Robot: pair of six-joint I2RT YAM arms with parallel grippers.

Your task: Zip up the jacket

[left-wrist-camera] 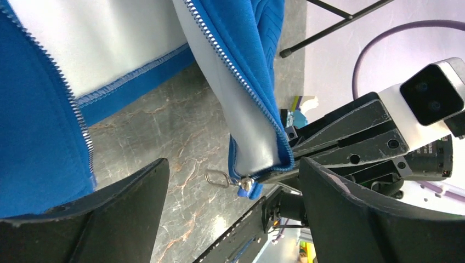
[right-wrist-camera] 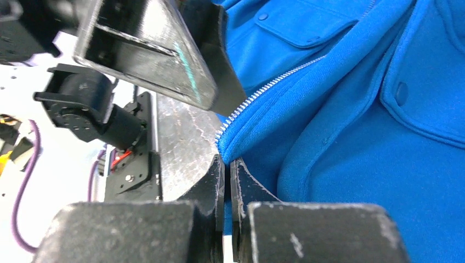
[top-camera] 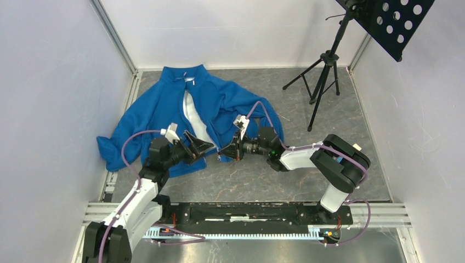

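The bright blue jacket (top-camera: 219, 104) lies open at the back left of the table, its pale lining (top-camera: 193, 118) showing. My right gripper (top-camera: 226, 152) is shut on the bottom corner of the jacket's right front edge (right-wrist-camera: 241, 143) and holds it well above the table. In the left wrist view the metal zipper slider (left-wrist-camera: 245, 184) with its pull tab (left-wrist-camera: 217, 178) hangs at that held corner. My left gripper (top-camera: 202, 144) is open, with its jaws on either side of the slider and not touching it (left-wrist-camera: 233, 167). The other zipper edge (left-wrist-camera: 77, 109) lies at the left.
A black tripod stand (top-camera: 323, 71) with a perforated black plate (top-camera: 392, 22) stands at the back right. White walls close in the left, back and right sides. A metal rail (top-camera: 247, 211) runs along the near edge. The tabletop is grey marble (top-camera: 307, 181).
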